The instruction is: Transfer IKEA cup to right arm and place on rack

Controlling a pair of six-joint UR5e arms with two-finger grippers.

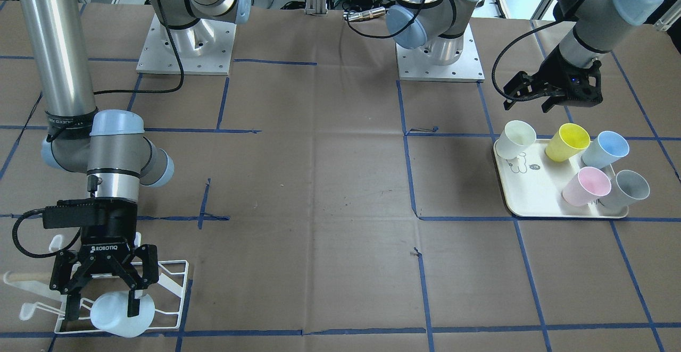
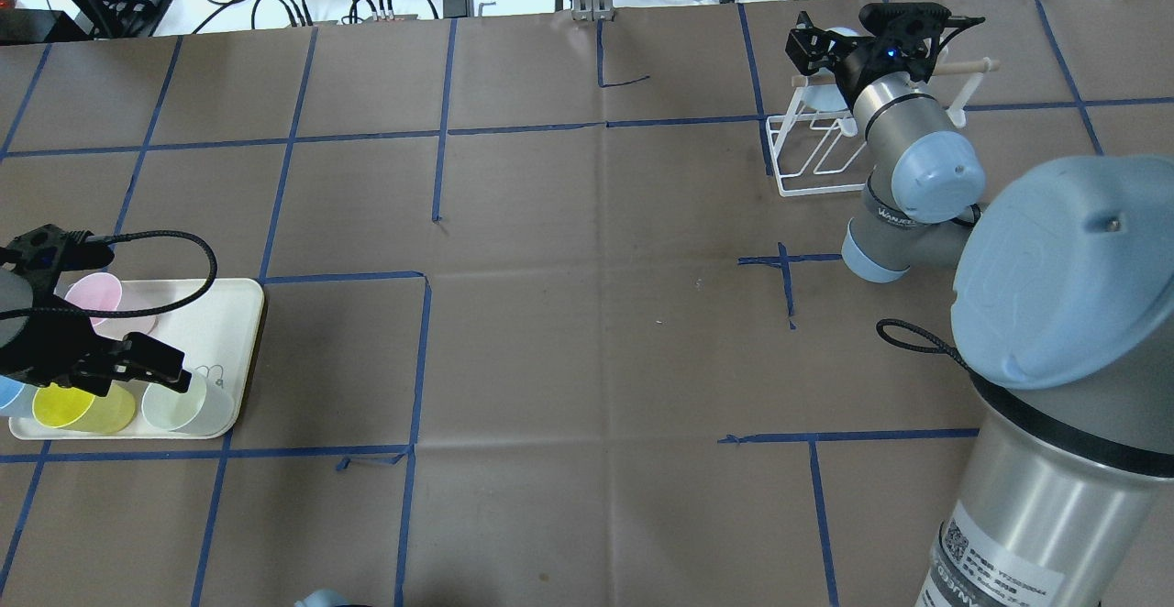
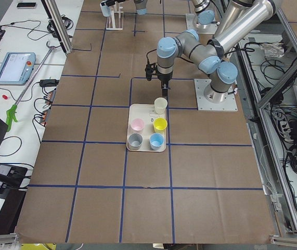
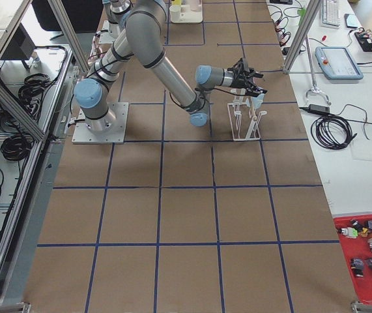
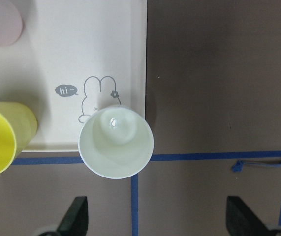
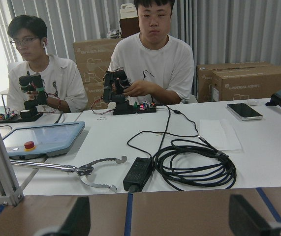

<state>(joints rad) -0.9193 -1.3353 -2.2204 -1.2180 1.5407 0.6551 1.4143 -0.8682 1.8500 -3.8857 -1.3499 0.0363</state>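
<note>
1. While the pale blue cup (image 1: 119,317) lies tilted at the far side of the rack (image 1: 183,293), at the far right of the table, the right gripper (image 1: 101,304) is seen with its jaws spread wide and nothing held between them. One fingertip is just beside the cup's wall. If the arm is drawn away carelessly, the cup could be caught and dragged off its prong.
2. How far the prong reaches inside that cup cannot be told. If the seat is shallow, the cup may slide off unaided.
3. The light wire rack could be shifted or tipped by any nudge from the finger.
4. At the left, the left gripper (image 5: 160,219) is held wide open and empty above the cream cup (image 5: 115,142). This cup stands at the near right corner of the tray (image 5: 106,44), with the yellow cup (image 5: 2,140) near it. If the descent is off-centre, the yellow cup could be struck or the cream cup pushed over the tray's edge.
5. At the transfer, a smooth tapered cup may be dropped if it is released too soon.
</note>
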